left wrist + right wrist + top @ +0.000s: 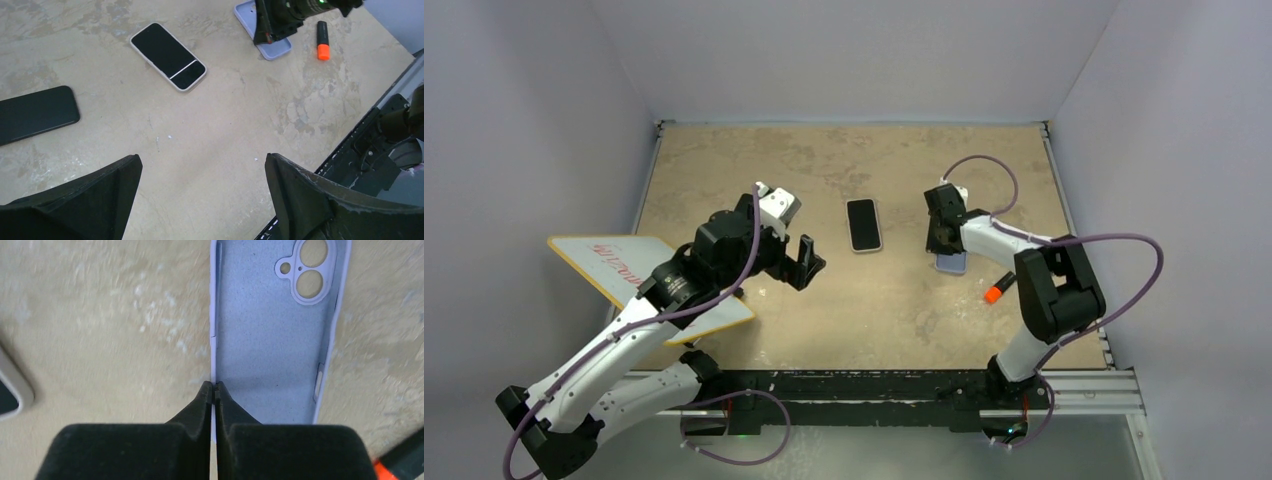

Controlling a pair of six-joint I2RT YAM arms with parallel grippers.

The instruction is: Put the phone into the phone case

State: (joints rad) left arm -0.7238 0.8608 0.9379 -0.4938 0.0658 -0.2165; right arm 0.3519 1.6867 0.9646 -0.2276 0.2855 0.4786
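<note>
Beige and blotched with darker stains, the tabletop (844, 160) fills an enclosure of plain pale grey-lilac walls (844, 50). A metal rail (1084, 390) runs along its near edge, where both arms are bolted. In the wrist views we see fine scratches and white flecks on the surface.

The lilac phone case (270, 330) lies flat and open side up on the right half of the table, its camera cut-outs at the far end. The right gripper (214, 390) has its jaws pressed together on the case's left side wall, pinching that thin edge. An orange-capped marker (994, 293) lies just beside the case, on its outer side.

The pale-rimmed phone (863, 224) rests screen up near the table's middle, between the two grippers and touching neither. From the left wrist camera we also see a bare black phone (35, 114) flat on the table, apart from the rimmed one. The arm hides it from the overhead camera.

The left gripper (202, 165) hangs above bare table with its jaws wide apart and nothing between them. A white board (609, 262) with red lettering sticks out over the table's left edge beneath that arm.
</note>
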